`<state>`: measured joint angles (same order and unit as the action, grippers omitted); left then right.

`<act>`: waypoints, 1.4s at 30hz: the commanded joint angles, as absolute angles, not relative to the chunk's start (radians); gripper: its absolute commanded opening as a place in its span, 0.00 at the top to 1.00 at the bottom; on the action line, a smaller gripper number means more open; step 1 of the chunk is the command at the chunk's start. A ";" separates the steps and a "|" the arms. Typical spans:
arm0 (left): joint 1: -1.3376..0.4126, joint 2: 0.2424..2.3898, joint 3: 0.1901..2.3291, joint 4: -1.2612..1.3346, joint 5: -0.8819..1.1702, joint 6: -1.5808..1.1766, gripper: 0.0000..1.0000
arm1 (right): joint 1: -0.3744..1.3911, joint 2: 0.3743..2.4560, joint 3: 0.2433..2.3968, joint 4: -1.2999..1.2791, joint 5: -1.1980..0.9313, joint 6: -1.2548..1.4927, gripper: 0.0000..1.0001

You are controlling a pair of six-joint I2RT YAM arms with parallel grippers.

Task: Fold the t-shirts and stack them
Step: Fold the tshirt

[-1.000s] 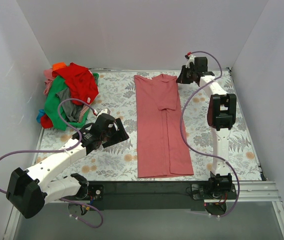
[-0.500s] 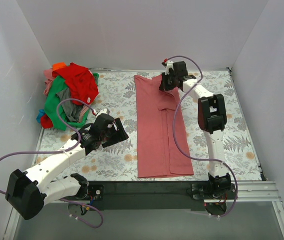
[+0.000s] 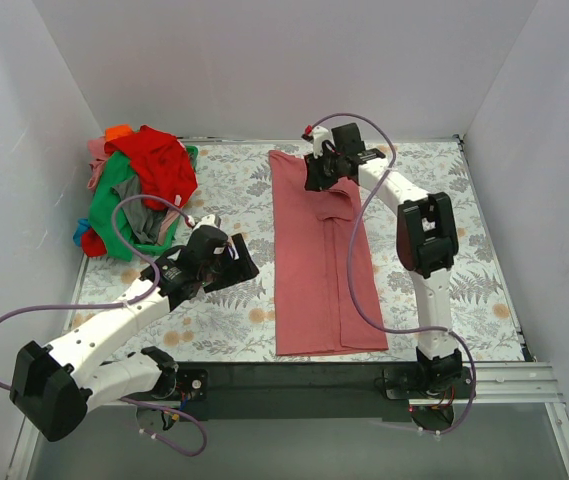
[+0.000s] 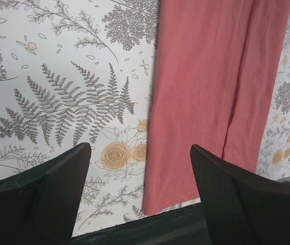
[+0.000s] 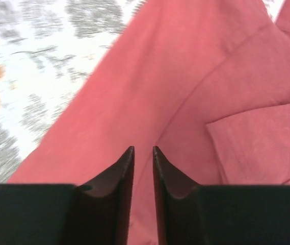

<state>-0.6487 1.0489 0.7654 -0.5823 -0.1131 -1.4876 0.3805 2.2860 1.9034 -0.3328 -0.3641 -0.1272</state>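
T-shirt [image 3: 319,255], salmon, sides folded in, long strip on desk [image 3: 464,250]. Collar end directly under right claw [image 5: 143,148], hem just ahead of left claw [image 4: 139,147]. Right claw barely parted, empty; left claw wide, empty. Step, likely: tucking and straightening collar end. Next: right claw leaves collar end, moves empty toward hem.

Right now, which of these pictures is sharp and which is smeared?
Left wrist view: crisp, the fern print on the table cover and the salmon-pink t-shirt are sharp. Right wrist view: the cover's flowers smear into blotches. Top view: even light, faint shadows, no glare.
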 commanded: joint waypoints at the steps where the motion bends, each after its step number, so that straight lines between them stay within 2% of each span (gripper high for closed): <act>1: -0.641 1.016 0.798 -0.543 -0.075 -1.431 0.20 | 0.380 2.120 1.899 -0.397 -0.518 -0.277 0.68; 2: -0.641 1.008 0.789 -0.523 -0.052 -1.396 0.13 | 0.376 2.102 1.888 -0.419 -0.547 -0.303 0.66; 4: -0.640 1.000 0.773 -0.467 -0.011 -1.359 0.08 | 0.367 2.047 1.870 -0.460 -0.651 -0.385 0.60; 5: -0.640 1.009 0.761 -0.451 0.070 -1.312 0.06 | 0.356 2.025 1.858 -0.504 -0.681 -0.411 0.54; 7: -0.640 1.017 0.753 -0.420 0.144 -1.273 0.06 | 0.344 1.944 1.781 -0.538 -0.747 -0.481 0.46; 9: -0.640 1.017 0.732 -0.399 0.234 -1.240 0.07 | 0.330 1.872 1.699 -0.560 -0.762 -0.524 0.43; 12: -0.640 0.996 0.722 -0.353 0.340 -1.207 0.07 | 0.322 1.665 1.477 -0.577 -0.730 -0.626 0.32; 15: -0.641 0.999 0.756 -0.374 0.379 -1.164 0.07 | 0.315 1.495 1.349 -0.578 -0.686 -0.695 0.23; 18: -0.641 1.019 0.801 -0.387 0.490 -1.080 0.09 | 0.305 1.337 1.189 -0.578 -0.657 -0.741 0.12; 19: -0.643 1.016 0.827 -0.379 0.538 -0.999 0.11 | 0.301 1.300 1.110 -0.580 -0.654 -0.750 0.03; 24: -0.644 1.038 0.963 -0.388 0.512 -0.829 0.08 | 0.275 1.087 0.936 -0.594 -0.678 -0.796 0.01; 28: -0.643 1.043 0.982 -0.390 0.491 -0.707 0.08 | 0.255 0.979 0.862 -0.607 -0.680 -0.805 0.02; 33: -0.643 0.970 0.870 -0.379 0.463 -0.574 0.08 | 0.250 0.930 0.753 -0.612 -0.686 -0.845 0.02; 42: -0.678 0.848 0.680 -0.377 0.376 -0.358 0.10 | 0.247 0.914 0.701 -0.632 -0.706 -0.917 0.02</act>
<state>-0.6590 0.8879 0.7052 -0.3832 0.4282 -0.4774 0.2543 0.9302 0.7094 -0.6277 -0.6640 -0.8650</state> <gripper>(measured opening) 0.902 0.984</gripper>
